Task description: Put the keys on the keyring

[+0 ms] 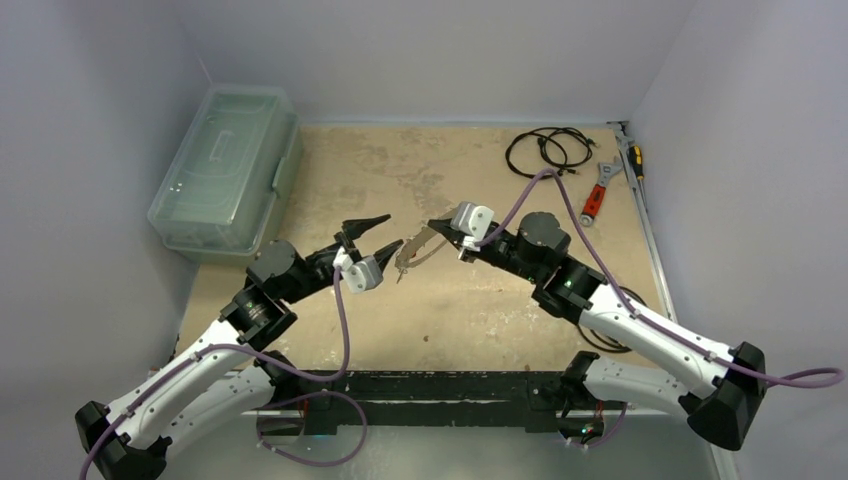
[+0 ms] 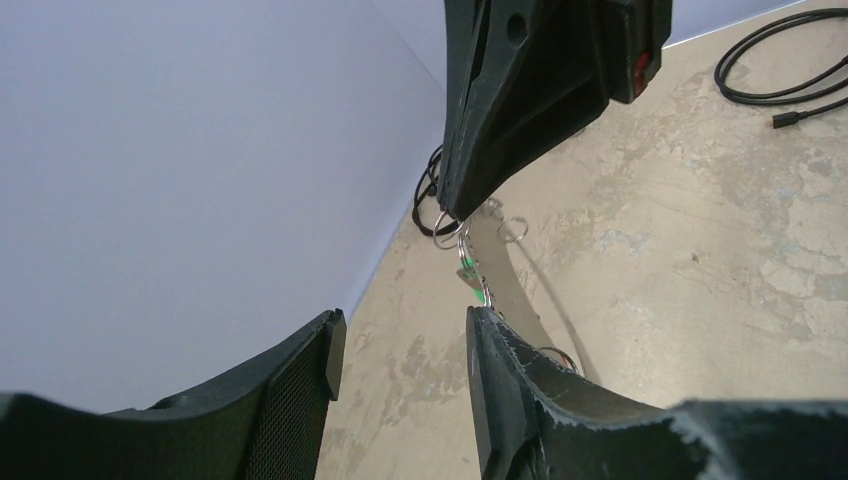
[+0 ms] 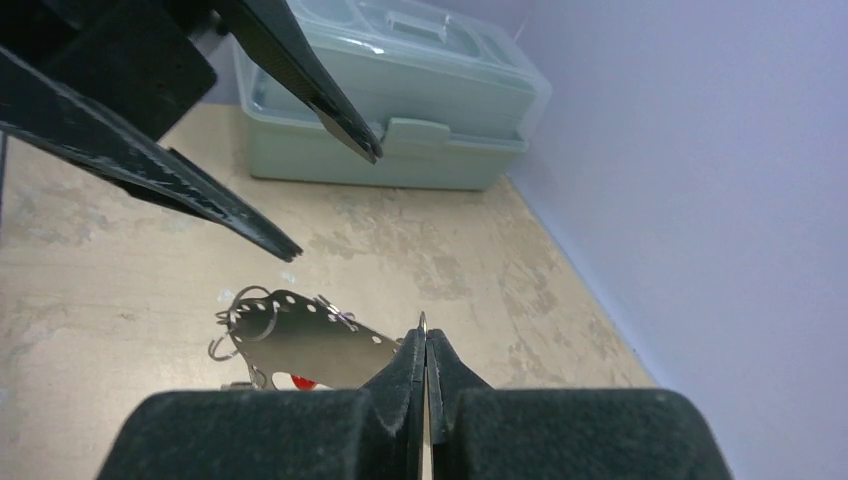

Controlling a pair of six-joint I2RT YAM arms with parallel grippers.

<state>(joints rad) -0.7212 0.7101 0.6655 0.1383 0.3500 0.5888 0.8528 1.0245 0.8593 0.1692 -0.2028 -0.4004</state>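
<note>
The keyring, a flat silvery plate with holes and small split rings along its rim, hangs over the table from my right gripper. That gripper is shut on one end of it, and a thin ring pokes out at the tips. A red key tag shows under the plate. In the left wrist view a green key tag dangles below the right gripper. My left gripper is open with nothing between its fingers, just left of the keyring. From above, left gripper and right gripper face each other mid-table.
A pale green lidded plastic box stands at the back left. At the back right lie a black cable coil, a red-handled wrench and a screwdriver. Walls close in on three sides.
</note>
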